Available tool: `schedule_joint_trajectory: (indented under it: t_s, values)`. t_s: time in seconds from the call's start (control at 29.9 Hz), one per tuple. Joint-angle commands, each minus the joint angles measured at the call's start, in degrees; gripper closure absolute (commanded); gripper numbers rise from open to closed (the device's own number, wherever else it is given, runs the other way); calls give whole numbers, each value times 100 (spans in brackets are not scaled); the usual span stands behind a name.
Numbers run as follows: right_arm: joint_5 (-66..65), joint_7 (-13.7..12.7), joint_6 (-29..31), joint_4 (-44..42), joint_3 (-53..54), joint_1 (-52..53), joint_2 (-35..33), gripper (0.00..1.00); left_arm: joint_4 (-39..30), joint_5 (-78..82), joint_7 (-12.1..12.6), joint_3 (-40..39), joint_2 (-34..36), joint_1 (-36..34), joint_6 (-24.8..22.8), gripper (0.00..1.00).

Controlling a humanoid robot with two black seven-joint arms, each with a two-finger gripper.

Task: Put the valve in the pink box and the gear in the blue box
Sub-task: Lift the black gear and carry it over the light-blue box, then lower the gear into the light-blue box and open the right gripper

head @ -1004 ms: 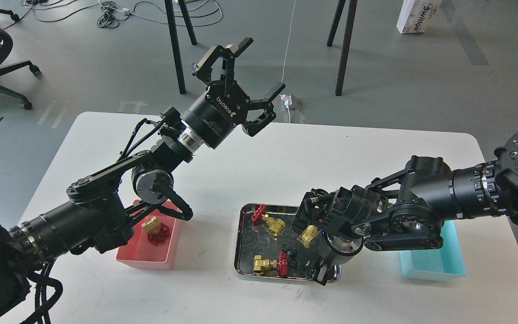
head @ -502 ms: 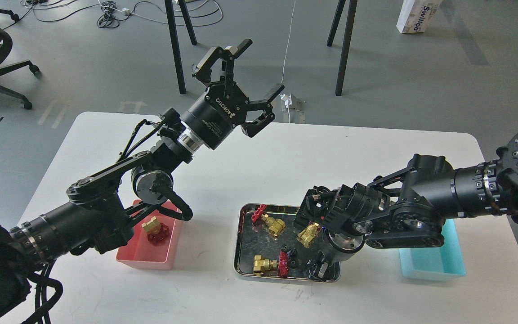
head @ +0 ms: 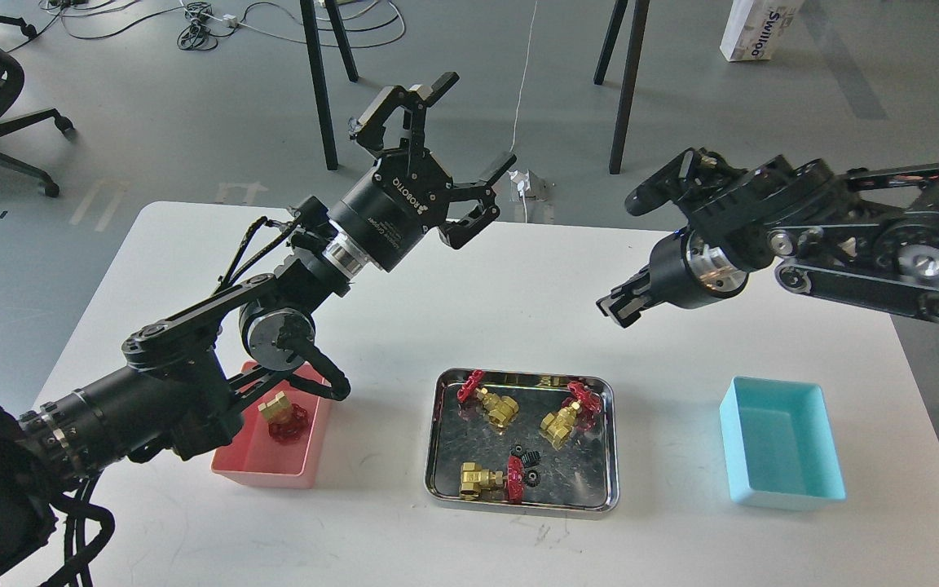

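Note:
Three brass valves with red handwheels lie in the steel tray (head: 610, 456): one at the back left (head: 492, 405), one at the back right (head: 566, 417), one at the front (head: 486, 479). Three tiny black gears (head: 525, 458) lie between them. A fourth valve (head: 280, 414) lies in the pink box (head: 262, 473), partly under my left arm. The blue box (head: 787, 489) at the right holds nothing. My left gripper (head: 478, 121) is open and empty, high over the table's back edge. My right gripper (head: 618, 308) is raised above the table behind the tray, its fingers together; whether anything is between them is too small to tell.
The white table (head: 469, 277) ends just behind my left gripper. Chair and table legs (head: 319, 81) and cables stand on the floor beyond. My left forearm (head: 192, 367) hangs over the pink box's back half.
My right gripper has lifted out of the tray's front right corner and swung up and back to the right. The back-right valve and the blue box are now uncovered. The left arm has not moved.

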Motion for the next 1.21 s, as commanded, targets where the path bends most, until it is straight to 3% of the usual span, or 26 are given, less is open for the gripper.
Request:
schedule_joint_trajectory:
  t_s: [0.0,0.13,0.27,0.57,1.17]
  values:
    - [-53,-7,-1,312,11,-89,-1267,99,-1,0,0,-4,6,-15,0,1]
    - [-280,-16,-1,715,-60,-746,-2288,99,-1,0,0,5,-20,3,0,1]
    - [-685,-77,-1,971,28,-1380,-2641,99,26,0,0,40,-222,-6,0,1]
    - [-703,-86,-1,954,37,-1750,-2545,98,26,149,0,5,-266,-15,0,1]
    - [-703,-86,-1,892,107,-1900,-2255,78,43,149,0,14,-275,3,0,1]
